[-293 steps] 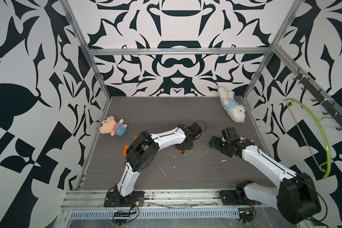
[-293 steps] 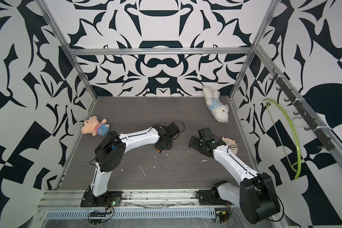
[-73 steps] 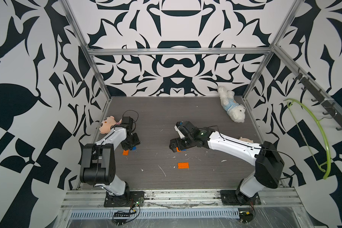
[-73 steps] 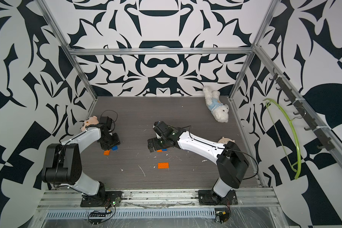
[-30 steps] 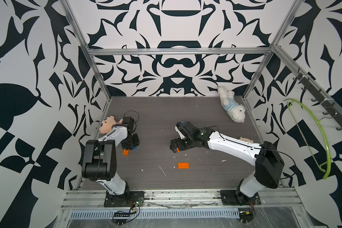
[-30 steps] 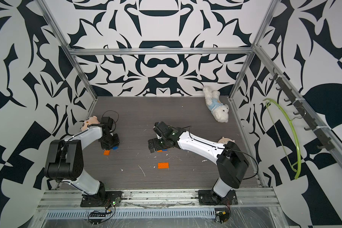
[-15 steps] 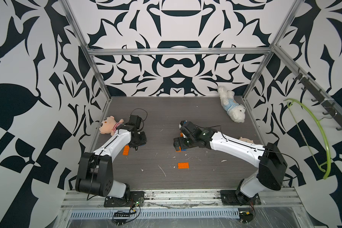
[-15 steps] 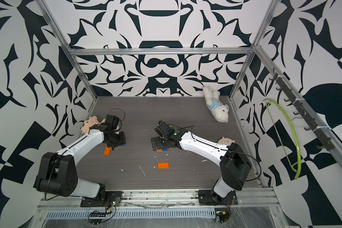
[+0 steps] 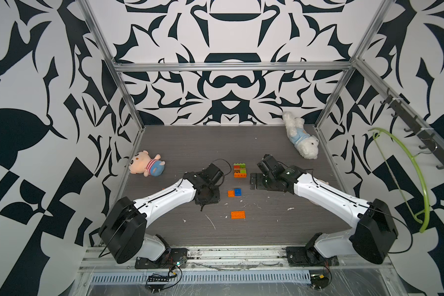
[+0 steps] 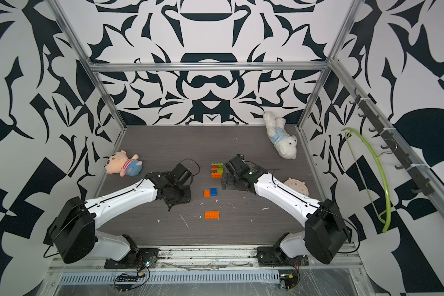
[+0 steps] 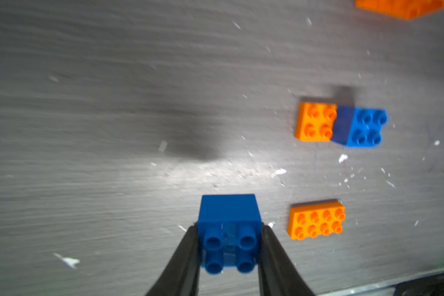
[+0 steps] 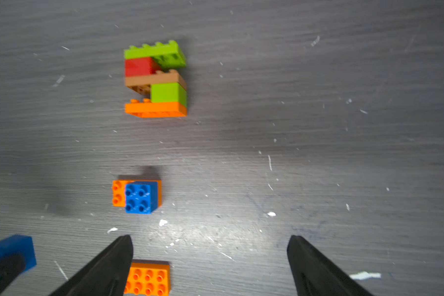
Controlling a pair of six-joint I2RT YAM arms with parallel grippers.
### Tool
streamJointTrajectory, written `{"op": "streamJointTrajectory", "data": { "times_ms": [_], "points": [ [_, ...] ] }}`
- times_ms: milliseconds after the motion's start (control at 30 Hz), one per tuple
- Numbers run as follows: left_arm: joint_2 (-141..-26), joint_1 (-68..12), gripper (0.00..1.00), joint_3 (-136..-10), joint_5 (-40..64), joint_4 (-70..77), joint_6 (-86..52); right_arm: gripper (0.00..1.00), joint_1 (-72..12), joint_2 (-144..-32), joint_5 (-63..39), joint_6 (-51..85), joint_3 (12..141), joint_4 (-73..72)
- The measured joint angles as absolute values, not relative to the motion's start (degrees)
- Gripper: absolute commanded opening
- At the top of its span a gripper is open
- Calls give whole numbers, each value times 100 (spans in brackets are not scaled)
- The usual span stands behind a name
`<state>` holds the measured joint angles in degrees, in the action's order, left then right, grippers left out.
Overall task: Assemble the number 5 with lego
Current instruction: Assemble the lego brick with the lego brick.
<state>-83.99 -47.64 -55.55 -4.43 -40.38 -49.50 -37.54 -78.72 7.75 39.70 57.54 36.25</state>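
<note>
Dark table point(image 9: 267, 230) had the lego stack point(image 9: 240, 170) near its middle. My left end effector point(image 11: 230, 228) pinched a blue brick point(image 11: 228, 210) and the right end effector point(image 12: 210, 238) gaped empty. I'd line the studs up squarely before pressing.

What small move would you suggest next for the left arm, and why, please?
Probably carry the blue brick toward the orange-and-blue stack: the left jaws are shut on it, and that stack looks unfinished, unlike the completed 5.
</note>
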Motion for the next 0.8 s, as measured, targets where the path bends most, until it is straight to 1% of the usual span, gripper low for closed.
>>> {"op": "streamJointTrajectory", "data": {
  "times_ms": [167,300,567,800],
  "points": [
    [-9164,-5553,36,-6066,-567,-4053,-5516,99,-3498,-7669,751,4040,5483,3623],
    [-9660,-5911,36,-6453,-572,-4047,-5782,100,-3310,-7494,722,4066,5214,3577],
    [-10018,-6235,35,-6820,-550,-4012,-6119,100,-2989,-7109,259,4082,4458,3365],
    [-10044,-6340,35,-6836,-635,-4193,-6351,100,-2954,-7017,-106,4080,4213,3192]
  ]
}}
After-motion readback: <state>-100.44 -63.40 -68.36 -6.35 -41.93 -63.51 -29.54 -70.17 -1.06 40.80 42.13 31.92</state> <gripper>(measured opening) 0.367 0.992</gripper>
